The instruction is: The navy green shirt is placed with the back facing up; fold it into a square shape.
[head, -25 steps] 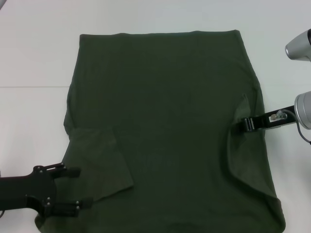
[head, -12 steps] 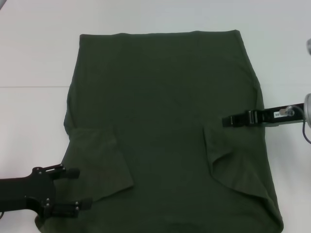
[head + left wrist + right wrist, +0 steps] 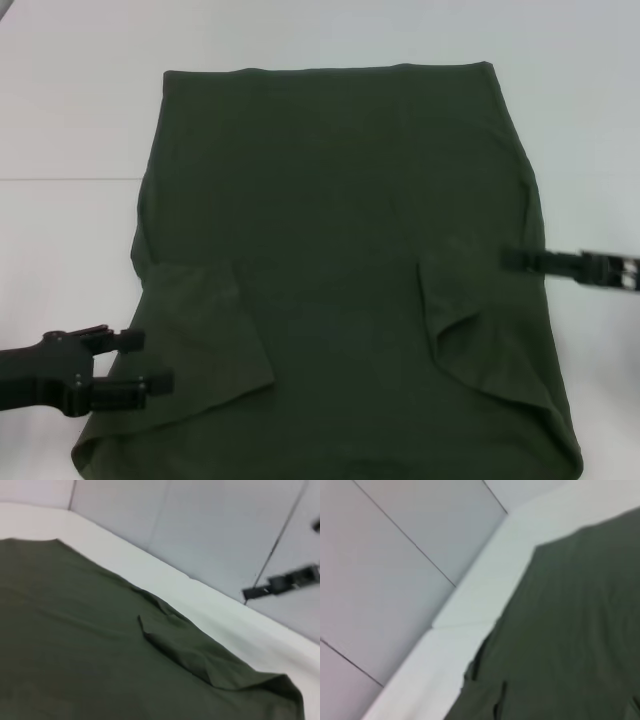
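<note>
Head view: shirt (image 3: 340,270) spread flat on white bench (image 3: 70,120), plain side up, both sleeves folded inward onto body. Left gripper (image 3: 148,362) low at near left edge of shirt, jaws open, tips over cloth edge beside folded left sleeve, nothing between them. Right gripper (image 3: 512,259) at right edge of shirt, just above folded right sleeve; jaw state: cannot tell, blurred.

Left wrist view only: grey wall panels behind bench, raised fold of right sleeve, right gripper seen far off above bench edge. Own jaws out of frame.

Right wrist view only: far corner of shirt against bench edge, panelled wall beyond. Own jaws out of frame.

No obstruction on cloth.
</note>
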`<action>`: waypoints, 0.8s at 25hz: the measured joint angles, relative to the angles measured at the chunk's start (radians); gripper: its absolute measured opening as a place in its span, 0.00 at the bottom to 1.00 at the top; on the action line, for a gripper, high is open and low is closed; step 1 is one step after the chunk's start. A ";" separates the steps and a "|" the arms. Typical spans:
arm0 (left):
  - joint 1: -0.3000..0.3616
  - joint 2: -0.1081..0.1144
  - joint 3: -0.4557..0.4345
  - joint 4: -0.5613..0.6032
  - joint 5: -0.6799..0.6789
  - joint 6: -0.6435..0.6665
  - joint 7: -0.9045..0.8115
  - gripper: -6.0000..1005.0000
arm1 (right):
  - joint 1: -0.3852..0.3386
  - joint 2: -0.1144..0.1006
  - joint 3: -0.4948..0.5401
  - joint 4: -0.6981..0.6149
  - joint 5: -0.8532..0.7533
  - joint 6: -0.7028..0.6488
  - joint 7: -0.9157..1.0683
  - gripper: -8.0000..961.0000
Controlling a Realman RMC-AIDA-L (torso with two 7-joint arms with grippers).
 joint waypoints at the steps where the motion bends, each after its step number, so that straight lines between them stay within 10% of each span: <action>1: -0.001 0.004 0.000 0.000 0.000 0.008 -0.033 0.93 | -0.019 -0.003 0.014 0.020 0.016 -0.024 -0.047 0.78; 6: -0.008 0.030 -0.001 -0.004 0.001 0.065 -0.209 0.93 | -0.085 -0.024 0.035 0.122 0.026 -0.140 -0.264 0.92; 20: -0.038 0.118 0.010 -0.039 0.236 0.036 -0.734 0.93 | -0.183 -0.013 0.052 0.270 -0.053 -0.230 -0.835 0.91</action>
